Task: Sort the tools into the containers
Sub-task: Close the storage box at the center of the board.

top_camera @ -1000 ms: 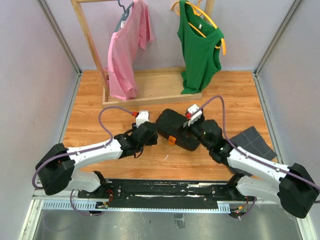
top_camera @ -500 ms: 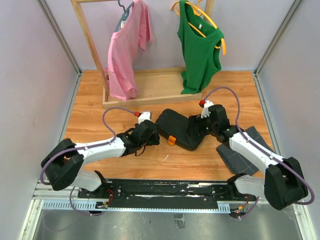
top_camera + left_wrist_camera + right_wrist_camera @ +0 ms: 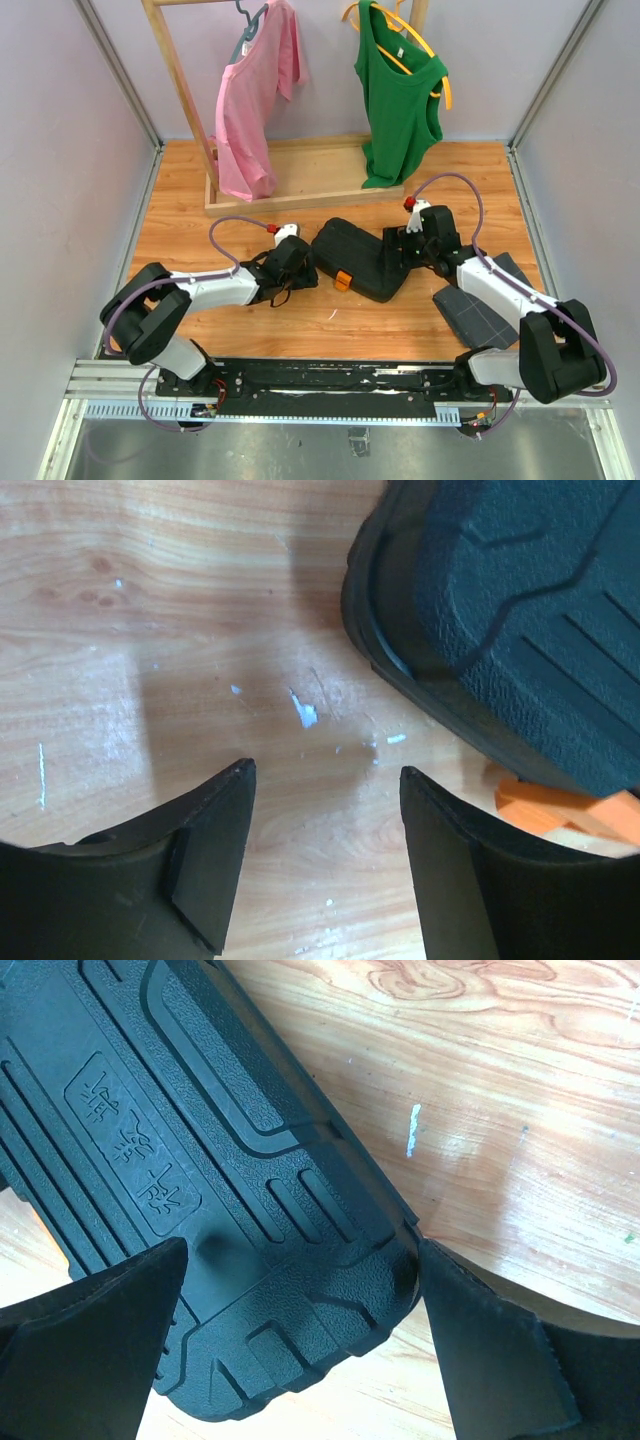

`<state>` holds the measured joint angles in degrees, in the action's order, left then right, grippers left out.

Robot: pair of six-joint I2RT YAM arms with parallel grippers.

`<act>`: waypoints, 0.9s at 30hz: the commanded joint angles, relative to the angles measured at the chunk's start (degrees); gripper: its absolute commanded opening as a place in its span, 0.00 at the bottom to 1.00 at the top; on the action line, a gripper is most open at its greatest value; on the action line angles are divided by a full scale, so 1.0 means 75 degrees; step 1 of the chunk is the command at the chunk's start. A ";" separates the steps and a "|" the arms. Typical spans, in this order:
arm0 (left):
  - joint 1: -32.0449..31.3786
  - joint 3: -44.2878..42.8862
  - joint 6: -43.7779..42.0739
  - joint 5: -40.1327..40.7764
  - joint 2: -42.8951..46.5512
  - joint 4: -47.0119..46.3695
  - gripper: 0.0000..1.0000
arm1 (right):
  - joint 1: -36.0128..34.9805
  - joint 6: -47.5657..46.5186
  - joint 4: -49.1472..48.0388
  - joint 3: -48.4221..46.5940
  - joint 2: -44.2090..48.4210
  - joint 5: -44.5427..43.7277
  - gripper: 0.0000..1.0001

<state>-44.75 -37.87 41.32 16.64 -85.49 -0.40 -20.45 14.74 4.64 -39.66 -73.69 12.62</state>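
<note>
One black case (image 3: 358, 258) lies shut on the table (image 3: 180, 220). The right gripper (image 3: 300, 1255) stands wide apart at one corner, maybe to steady it. The left gripper (image 3: 325, 780), apart and empty, hangs near the orange latch (image 3: 560, 805), maybe to open it.

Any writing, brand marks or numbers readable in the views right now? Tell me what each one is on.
Tool case lid: three moulded Chinese-style characters in a rounded frame, seen at a slant in the right wrist view; I cannot read them surely.
Orange latch, grey tray, pink shirt, green top: no text visible.
</note>
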 commanded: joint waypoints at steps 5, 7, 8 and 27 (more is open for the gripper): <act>0.0377 -0.0366 -0.0040 -0.0491 -0.0670 -0.0532 0.65 | 0.0056 0.0304 -0.0215 0.0408 -0.0235 0.1473 0.99; 0.0459 -0.0489 -0.0097 -0.0525 -0.0785 -0.0527 0.65 | 0.0006 0.0382 -0.0275 0.0540 -0.0241 0.1529 0.99; 0.0504 -0.0539 -0.0140 -0.0525 -0.0832 -0.0515 0.65 | -0.0029 0.0420 -0.0279 0.0596 -0.0223 0.1547 0.99; 0.1520 -0.0820 -0.0313 -0.0299 -0.0871 -0.0093 0.66 | -0.1551 0.1060 -0.0027 0.0783 0.0338 0.0315 0.99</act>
<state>-35.05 -45.12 37.34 14.46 -93.32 -0.82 -30.89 19.94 0.54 -35.29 -72.58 18.90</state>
